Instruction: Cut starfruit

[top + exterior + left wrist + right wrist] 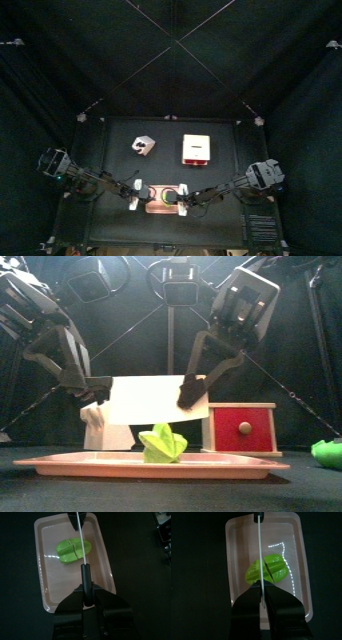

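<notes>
A wide white blade [150,402] hangs level above the starfruit [163,443], held at one end by the left gripper [96,387] and at the other by the right gripper [193,391], blocking any drop from overhead. No gap shows between blade and starfruit. The pink tray [80,463] around the starfruit lies bare. Behind the tray stand a white holder [142,146] and a red box [242,428]; a green lump [327,452] sits off the tray's right end.

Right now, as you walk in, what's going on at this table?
Both arms share one knife. The left gripper clamps its black handle, and the right gripper pinches the blade's far end. The blade hangs level just over the green starfruit, which sits on the pink tray. Whether the edge touches it is unclear.
</notes>
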{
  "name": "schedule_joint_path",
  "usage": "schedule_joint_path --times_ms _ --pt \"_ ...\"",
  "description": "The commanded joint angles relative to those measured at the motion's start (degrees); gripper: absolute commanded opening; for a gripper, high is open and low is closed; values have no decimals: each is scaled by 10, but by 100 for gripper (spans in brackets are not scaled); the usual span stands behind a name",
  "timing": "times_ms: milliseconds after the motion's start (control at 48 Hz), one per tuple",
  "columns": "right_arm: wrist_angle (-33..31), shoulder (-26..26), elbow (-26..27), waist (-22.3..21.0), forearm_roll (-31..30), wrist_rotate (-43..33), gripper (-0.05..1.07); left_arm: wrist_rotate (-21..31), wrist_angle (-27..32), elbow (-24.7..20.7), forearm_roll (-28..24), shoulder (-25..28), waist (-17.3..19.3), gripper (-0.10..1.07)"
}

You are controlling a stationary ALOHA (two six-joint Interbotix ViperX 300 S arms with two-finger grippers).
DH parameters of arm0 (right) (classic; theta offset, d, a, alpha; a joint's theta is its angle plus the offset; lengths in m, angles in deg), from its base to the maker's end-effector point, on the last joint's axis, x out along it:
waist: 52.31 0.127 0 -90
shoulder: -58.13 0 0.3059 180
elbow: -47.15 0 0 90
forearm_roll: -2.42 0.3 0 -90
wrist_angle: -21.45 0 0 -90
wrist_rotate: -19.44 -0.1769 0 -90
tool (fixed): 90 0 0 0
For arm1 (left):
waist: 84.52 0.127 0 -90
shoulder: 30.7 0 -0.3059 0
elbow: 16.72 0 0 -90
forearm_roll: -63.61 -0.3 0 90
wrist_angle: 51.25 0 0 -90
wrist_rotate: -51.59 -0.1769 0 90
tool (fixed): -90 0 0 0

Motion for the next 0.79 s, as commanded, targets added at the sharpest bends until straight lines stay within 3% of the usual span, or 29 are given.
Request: schedule_joint_path --times_ms 0,771 --pt "-2 -14 9 -3 1 0 28 0 -2 -5 -7 -4 -4 37" --pt "-2 -30 6 -28 -40 1 28 0 -21 1 -11 -21 1 37"
